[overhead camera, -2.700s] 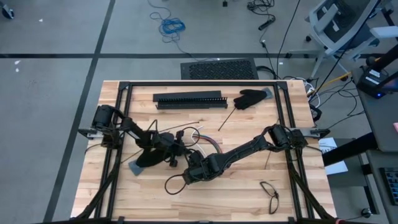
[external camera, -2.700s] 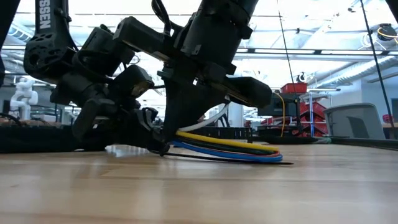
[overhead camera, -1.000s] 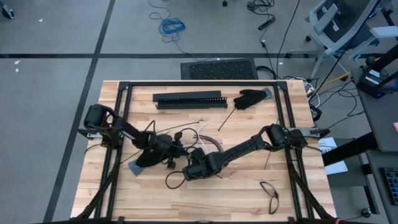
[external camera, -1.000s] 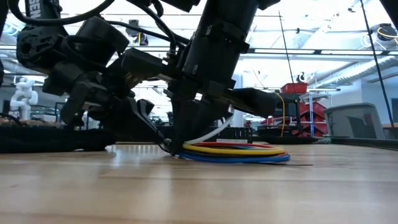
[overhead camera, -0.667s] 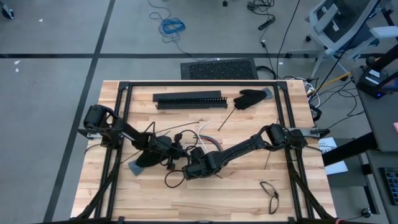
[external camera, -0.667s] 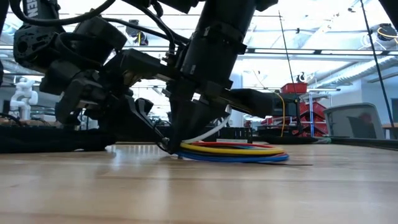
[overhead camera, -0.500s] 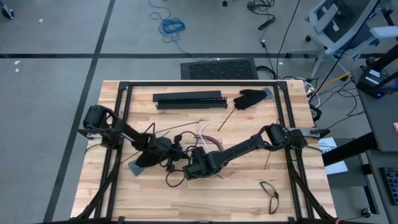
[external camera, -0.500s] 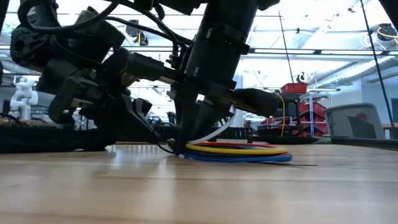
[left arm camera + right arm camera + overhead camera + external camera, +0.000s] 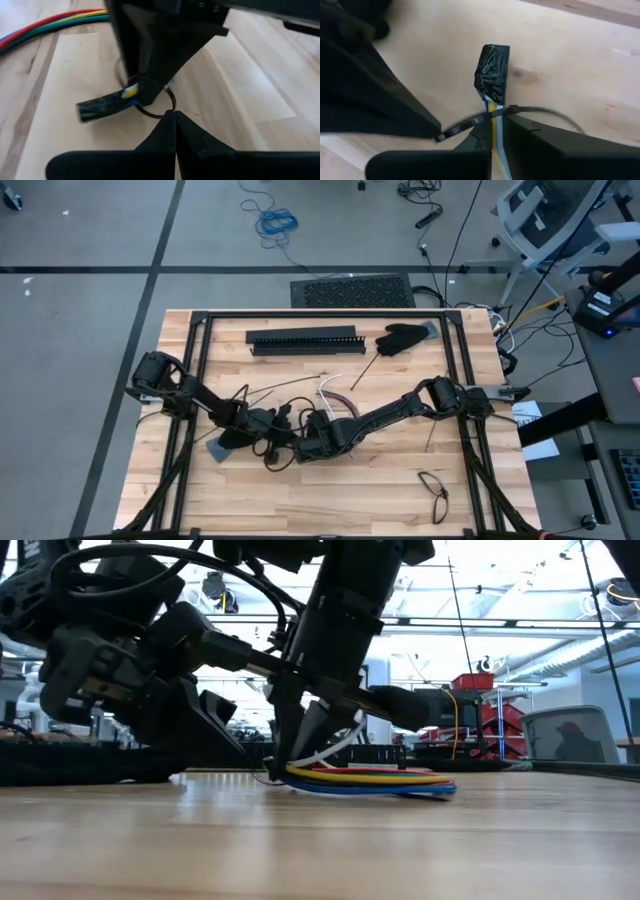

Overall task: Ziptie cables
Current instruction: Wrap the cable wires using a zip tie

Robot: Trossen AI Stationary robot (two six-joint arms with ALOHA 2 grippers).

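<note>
The cables (image 9: 335, 402) are a bundle of coloured wires lying in an arc on the wooden table (image 9: 380, 500), seen flat on the boards in the low view (image 9: 370, 780). One end is wrapped in black tape (image 9: 492, 70). A thin black zip tie (image 9: 512, 110) loops around the bundle just behind the tape. My right gripper (image 9: 496, 131) points steeply down and is shut on the bundle. My left gripper (image 9: 170, 116) comes in from the table's left at a slant and is shut on the zip tie, close beside the right one (image 9: 300, 442). My left gripper pinches the zip tie's thin strap (image 9: 161, 114) at the very tips of its two fingers, slanting down from the table's left. In the right wrist view its fingertip (image 9: 432, 131) meets the strap's free end (image 9: 451, 131). The loop stands around the bundle, just above the boards. My right gripper pinches the cable bundle (image 9: 495, 117) between its two fingers, just behind the taped end and beside the zip tie. The fingers come from above, pointing steeply down. The taped end sticks out past the fingers, low over the table, and the remaining length lies on the boards.
A long black slotted bar (image 9: 305, 340) and a black glove (image 9: 400, 338) lie at the far side. Straight black strips (image 9: 362, 372) lie behind the cables. A black cable loop (image 9: 275, 458) lies by the grippers, a pair of black-framed glasses near the front right. Black frame rails (image 9: 190, 380) border the table.
My left gripper has swung a little toward the table's near edge, still shut on the zip tie. My right gripper has moved a little toward the table's far side, still shut on the bundle, and the cables lie much as before.
</note>
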